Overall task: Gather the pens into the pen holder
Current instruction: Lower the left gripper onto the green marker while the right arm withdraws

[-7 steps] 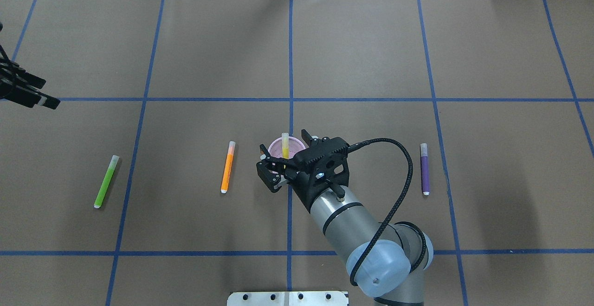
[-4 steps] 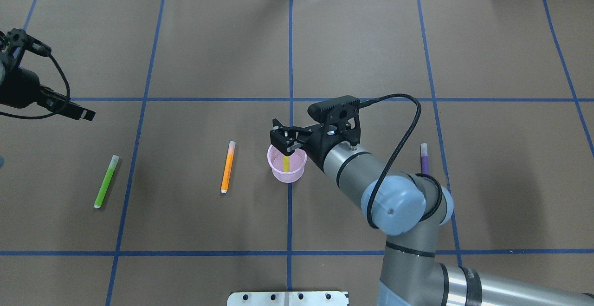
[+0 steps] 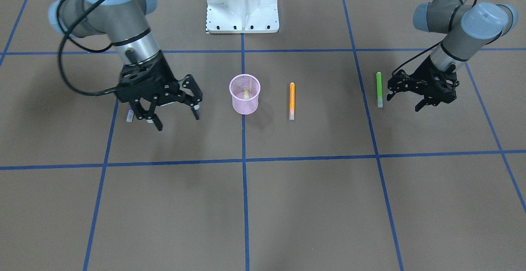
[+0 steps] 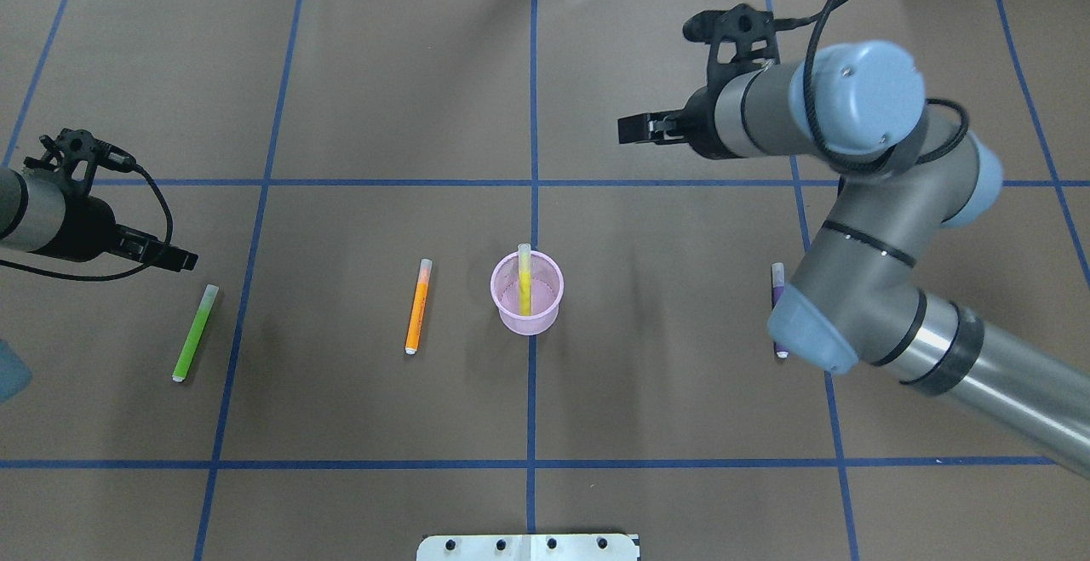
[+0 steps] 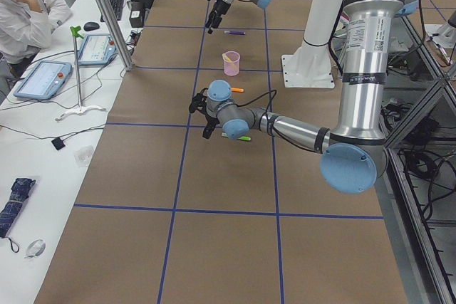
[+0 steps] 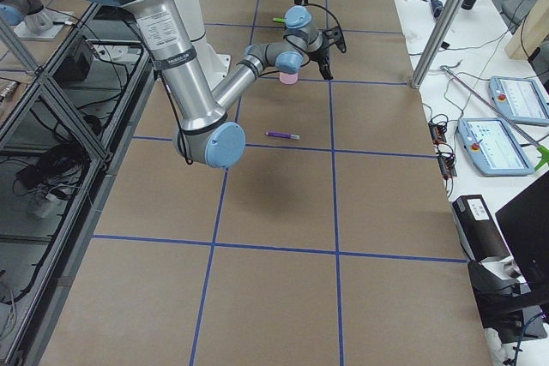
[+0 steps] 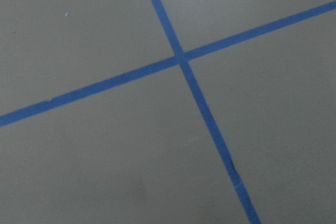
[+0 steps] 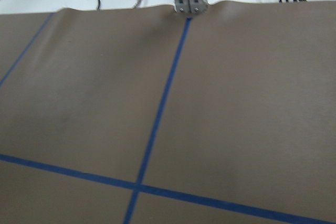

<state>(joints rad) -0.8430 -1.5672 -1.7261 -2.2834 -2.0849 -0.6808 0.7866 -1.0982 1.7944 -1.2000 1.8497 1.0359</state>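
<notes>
One in, three left: yellow pen (image 4: 524, 276) stands in the holder (image 4: 528, 321) mid-table, orange pen (image 4: 417, 306) and green pen (image 4: 195, 333) lie toward the table's (image 4: 664, 391) left end, purple pen (image 4: 777, 277) toward its right (left gripper (image 3: 404, 102) and right gripper (image 3: 176, 119) both gape empty).

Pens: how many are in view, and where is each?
4. The yellow pen stands in the pen holder. In the overhead view, the orange pen lies left of it, the green pen farther left, and the purple pen right, partly behind the right arm.
</notes>
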